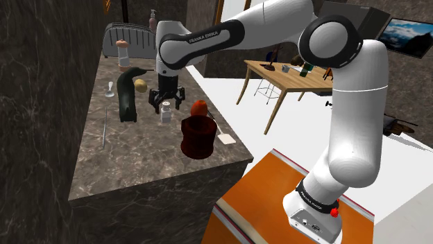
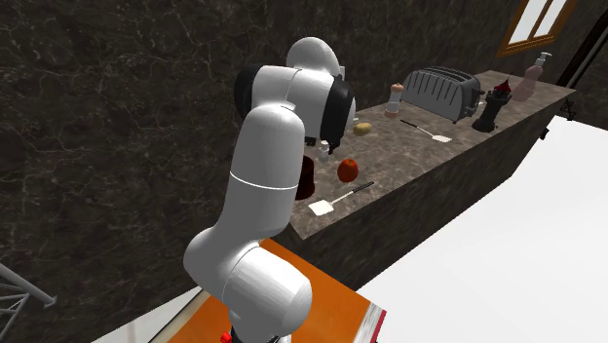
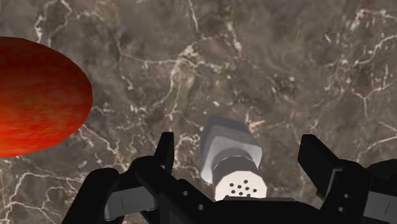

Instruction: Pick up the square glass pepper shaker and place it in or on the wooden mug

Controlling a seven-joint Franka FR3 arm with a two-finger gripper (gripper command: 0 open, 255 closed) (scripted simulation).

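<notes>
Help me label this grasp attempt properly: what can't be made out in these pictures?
- Mug: second exterior view, the arm covers most of it.
- Red round thing: wrist view, cut off by the picture's edge.
- Shaker: shoulder view, too small to tell its material.

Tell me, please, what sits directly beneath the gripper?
The pepper shaker stands upright on the marble counter, inside the open gripper, whose fingers do not touch it. The counter spot beneath the pepper shaker is hidden by its body.
</notes>
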